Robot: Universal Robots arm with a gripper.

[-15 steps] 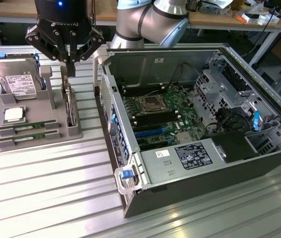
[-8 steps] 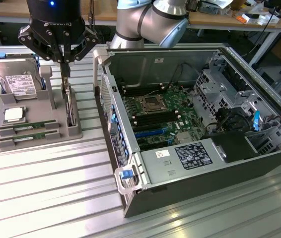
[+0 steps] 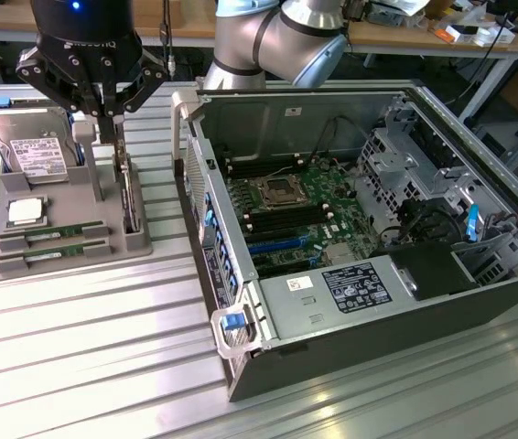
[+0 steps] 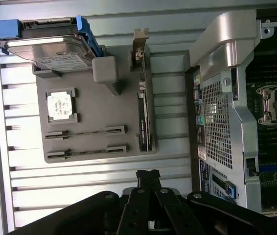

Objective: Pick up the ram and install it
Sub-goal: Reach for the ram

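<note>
The gripper (image 4: 148,175) hangs above the gray tray (image 3: 62,208), fingers pressed together, nothing between them. The ram (image 3: 129,199) apparently stands on edge in the tray's front holders. Line up along its length.

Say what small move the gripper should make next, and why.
Probably open the gripper first. It hovers shut above the gray tray, where the ram seems to stand on edge in the front holders, and a shut gripper could not straddle it.
</note>
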